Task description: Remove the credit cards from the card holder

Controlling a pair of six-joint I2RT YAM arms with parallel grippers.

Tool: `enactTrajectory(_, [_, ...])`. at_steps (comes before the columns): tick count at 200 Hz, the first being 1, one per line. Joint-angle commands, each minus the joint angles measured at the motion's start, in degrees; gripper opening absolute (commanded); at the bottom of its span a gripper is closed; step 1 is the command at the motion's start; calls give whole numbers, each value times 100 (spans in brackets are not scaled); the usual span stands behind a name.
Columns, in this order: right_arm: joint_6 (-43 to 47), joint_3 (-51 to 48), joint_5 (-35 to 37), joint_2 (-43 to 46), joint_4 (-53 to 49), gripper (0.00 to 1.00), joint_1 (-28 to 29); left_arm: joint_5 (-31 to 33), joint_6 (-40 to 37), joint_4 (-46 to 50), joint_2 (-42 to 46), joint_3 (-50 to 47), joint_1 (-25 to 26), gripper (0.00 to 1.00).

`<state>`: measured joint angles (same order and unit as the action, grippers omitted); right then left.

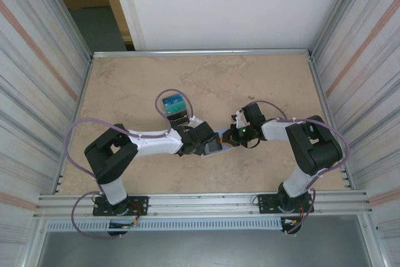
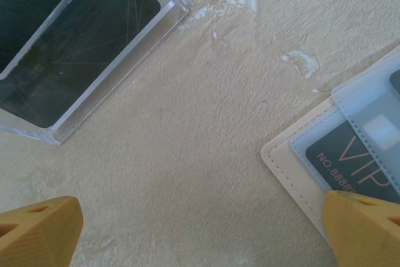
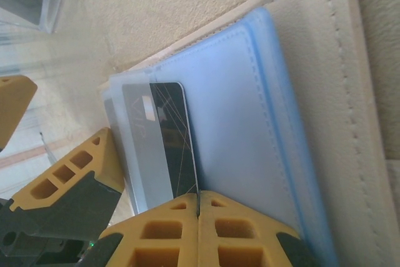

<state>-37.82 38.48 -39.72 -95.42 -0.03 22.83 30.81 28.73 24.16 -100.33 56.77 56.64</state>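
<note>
The beige card holder (image 3: 319, 60) lies open on the table, its pale blue lining (image 3: 250, 123) facing up. My right gripper (image 3: 198, 199) is shut on the edge of a dark credit card (image 3: 178, 148) that stands out of the lining. The same card, marked VIP (image 2: 350, 161), sits partly under a translucent pocket at the holder's corner (image 2: 294, 157). My left gripper (image 2: 203, 232) is open over bare table, its right finger (image 2: 369, 229) over the holder's edge. From above, both grippers meet at the holder (image 1: 223, 140).
A clear acrylic tray (image 2: 156, 14) with a dark card (image 2: 75, 42) in it lies just beyond the left gripper, and it shows as a teal-and-dark block (image 1: 174, 105) from above. Metal rails and ribbed walls edge the tan table (image 1: 125, 85).
</note>
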Motion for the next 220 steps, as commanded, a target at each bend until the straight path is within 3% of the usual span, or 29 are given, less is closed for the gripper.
enactTrajectory(1, [247, 149, 290, 177, -411, 0, -27, 323, -223, 83, -154, 101, -28, 99])
enactTrajectory(163, [337, 450, 817, 276, -832, 0, -24, 599, -1042, -105, 142, 529, 44, 99])
enactTrajectory(220, [339, 421, 869, 401, -889, 0, -19, 462, -1433, -247, -325, 1010, 154, 99])
